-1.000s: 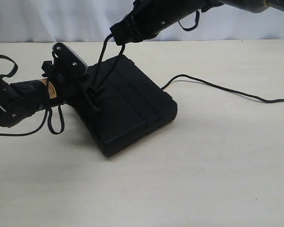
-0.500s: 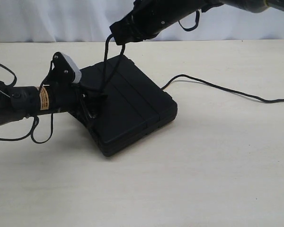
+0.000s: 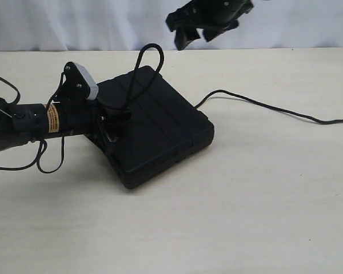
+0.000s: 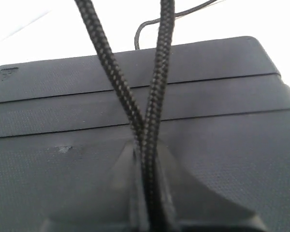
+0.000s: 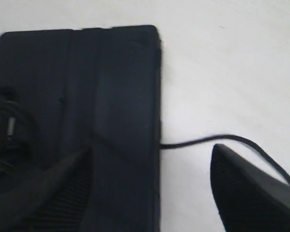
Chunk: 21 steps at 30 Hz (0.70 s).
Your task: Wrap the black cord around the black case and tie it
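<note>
On table [image 3: 263, 217]: cord [image 4: 113, 72] loop over case [image 3: 160, 125], pinched by L gripper [image 3: 113, 114].

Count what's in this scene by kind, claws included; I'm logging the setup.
Black case: 1
Black cord: 1
Claws: 2 (left claw, right claw)
Total: 4
</note>
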Tool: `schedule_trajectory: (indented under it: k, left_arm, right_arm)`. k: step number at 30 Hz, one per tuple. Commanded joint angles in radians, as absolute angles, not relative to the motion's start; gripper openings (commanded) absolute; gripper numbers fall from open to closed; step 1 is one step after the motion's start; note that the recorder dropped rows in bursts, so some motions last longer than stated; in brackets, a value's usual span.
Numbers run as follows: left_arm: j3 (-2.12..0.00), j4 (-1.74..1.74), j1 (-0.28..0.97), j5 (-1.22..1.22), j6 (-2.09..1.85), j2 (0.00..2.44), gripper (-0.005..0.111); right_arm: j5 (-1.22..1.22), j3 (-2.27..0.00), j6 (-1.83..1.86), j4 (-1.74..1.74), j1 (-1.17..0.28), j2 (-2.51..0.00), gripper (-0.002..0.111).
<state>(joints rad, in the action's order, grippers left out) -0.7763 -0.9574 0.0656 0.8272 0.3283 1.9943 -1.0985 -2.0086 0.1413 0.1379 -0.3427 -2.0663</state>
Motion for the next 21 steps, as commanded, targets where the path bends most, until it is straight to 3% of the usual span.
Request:
schedule_trajectory:
  k: [1,9,16,21]
  left_arm:
    - [-0.782,-0.939,0.065,0.839,0.306,1.997,0.0]
    - [-0.782,-0.939,0.065,0.836,0.289,1.997,0.0]
    - [-0.782,-0.927,0.065,0.836,0.289,1.997,0.0]
    - [-0.782,-0.902,0.065,0.832,0.289,1.997,0.0]
  right_arm:
    - [-1.221,-2.041,0.03,0.058,-0.237,-2.056,0.067]
    - [-1.221,-1.838,-0.312,-0.05,-0.031,-2.059,0.067]
    - [-0.914,-1.566,-0.589,-0.09,0.042,-2.059,0.067]
    - [-0.834,-1.453,-1.174,-0.091,0.095,-2.059,0.067]
